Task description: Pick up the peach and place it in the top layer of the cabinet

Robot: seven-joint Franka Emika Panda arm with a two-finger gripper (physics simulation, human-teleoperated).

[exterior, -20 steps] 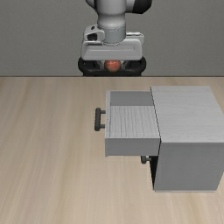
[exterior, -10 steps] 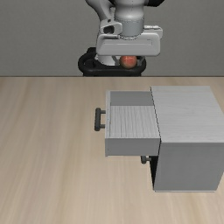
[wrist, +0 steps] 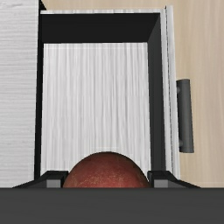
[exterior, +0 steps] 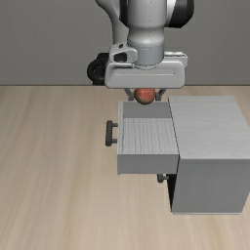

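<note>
Peach: the peach (wrist: 106,171) is riding pinched between the two fingers, off the table and up in the air above the open drawer.
Gripper: the gripper (exterior: 144,96) is clamping the peach from both sides, a fingertip pressing on each flank in the wrist view.
Top drawer: the top drawer (wrist: 96,96) is standing pulled out straight below the gripper, its pale floor lying bare under the fruit.
Handle: the drawer handle (wrist: 183,114) is sitting off to one side of the gripper, beyond the drawer's front wall.
Cabinet: the cabinet (exterior: 210,146) is flanking the gripper on the side opposite the handle.
Step in hand: by the look of it, the arm is carrying the fruit in; the pick is done and the placing is just starting.
Next move: it seems to be calling for a straight descent between the drawer walls, then a release once the peach is low.
Change since half a second ago: the gripper is coming forward and down from the far edge of the table (exterior: 49,166), now arriving over the drawer; the drawer and cabinet are staying put.
</note>
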